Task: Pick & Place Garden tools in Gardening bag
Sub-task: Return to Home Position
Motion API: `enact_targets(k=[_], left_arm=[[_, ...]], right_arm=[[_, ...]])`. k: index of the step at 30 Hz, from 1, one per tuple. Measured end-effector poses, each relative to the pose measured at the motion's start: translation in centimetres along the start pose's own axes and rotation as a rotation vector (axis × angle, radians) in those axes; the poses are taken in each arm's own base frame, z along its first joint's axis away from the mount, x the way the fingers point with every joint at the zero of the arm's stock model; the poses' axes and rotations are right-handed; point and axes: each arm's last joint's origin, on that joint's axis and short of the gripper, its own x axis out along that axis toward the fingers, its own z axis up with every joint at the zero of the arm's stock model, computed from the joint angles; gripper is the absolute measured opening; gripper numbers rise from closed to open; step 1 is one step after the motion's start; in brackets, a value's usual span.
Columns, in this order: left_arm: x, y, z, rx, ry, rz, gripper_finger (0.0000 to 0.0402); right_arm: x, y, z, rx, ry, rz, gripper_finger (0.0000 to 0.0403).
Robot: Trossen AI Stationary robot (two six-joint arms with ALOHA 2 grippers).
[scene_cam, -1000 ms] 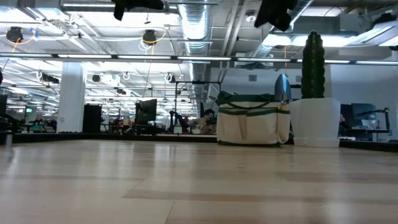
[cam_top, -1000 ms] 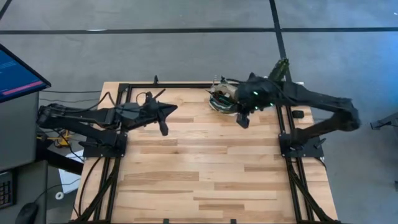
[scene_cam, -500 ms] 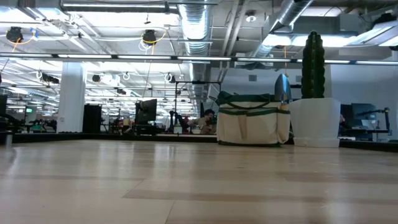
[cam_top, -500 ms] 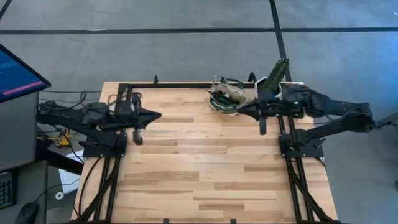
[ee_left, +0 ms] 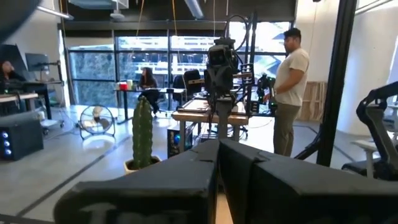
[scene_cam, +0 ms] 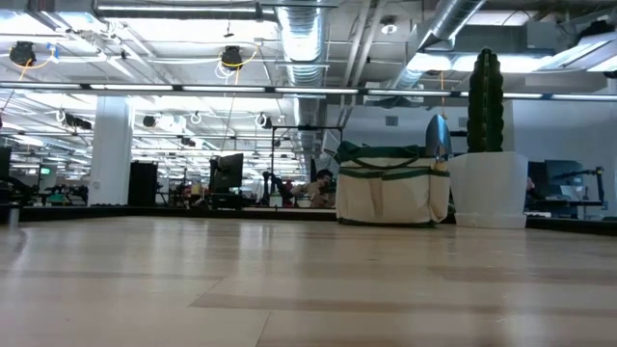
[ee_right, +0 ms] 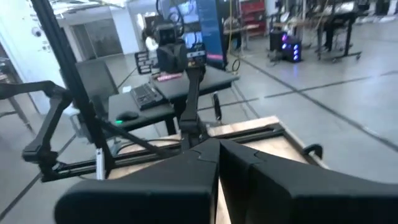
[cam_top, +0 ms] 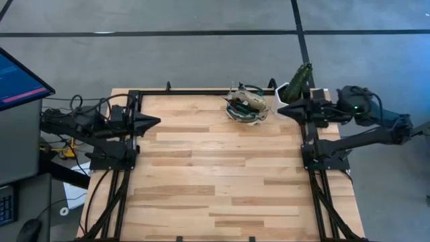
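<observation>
Left gripper [cam_top: 156, 121] sits at the left edge of the table [cam_top: 215, 181], fingers pressed together, empty. Gardening bag [cam_top: 246, 107] stands upright at the far edge, right of centre, with the trowel [scene_cam: 439, 138] blade upright at its side. Right gripper [cam_top: 281, 111], likewise closed and empty, points level well above the bag's height and is the nearer arm. Cactus pot [cam_top: 295, 84] adjoins.

Grey concrete floor [cam_top: 201, 40] crossed by dark lines surrounds the worktop [cam_top: 222, 181], with a lit monitor [cam_top: 19, 82] off its left edge. Past the far edge, an open hall shows silver ceiling ducts [scene_cam: 307, 39], a white column [scene_cam: 111, 149] and hanging lamps [scene_cam: 234, 58]. Tall windows [ee_left: 99, 68] glow behind a standing person [ee_left: 291, 93].
</observation>
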Motion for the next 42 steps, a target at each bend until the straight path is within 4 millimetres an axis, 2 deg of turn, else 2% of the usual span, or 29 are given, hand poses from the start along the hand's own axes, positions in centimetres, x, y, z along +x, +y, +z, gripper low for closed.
enact_targets(k=[10, 19, 29, 42], left_arm=[[-0.4, 0.2, 0.2, -0.004, -0.010, 0.007, 0.0001], [-3.8, 2.0, 1.5, -0.052, -0.094, 0.024, 0.0001], [-6.0, 3.1, 0.9, -0.018, -0.033, 0.044, 0.0001], [-9.0, 4.6, 0.9, -0.015, -0.073, 0.065, 0.0001]], right_arm=[[-1.9, -0.1, 0.4, -0.008, -0.056, 0.008, 0.0000], [-3.2, -0.4, 0.2, -0.046, -0.045, -0.015, 0.0000], [-5.6, -1.0, 0.0, -0.069, -0.062, -0.065, 0.0000], [-8.5, -1.3, -1.2, -0.066, -0.087, -0.058, 0.0000]])
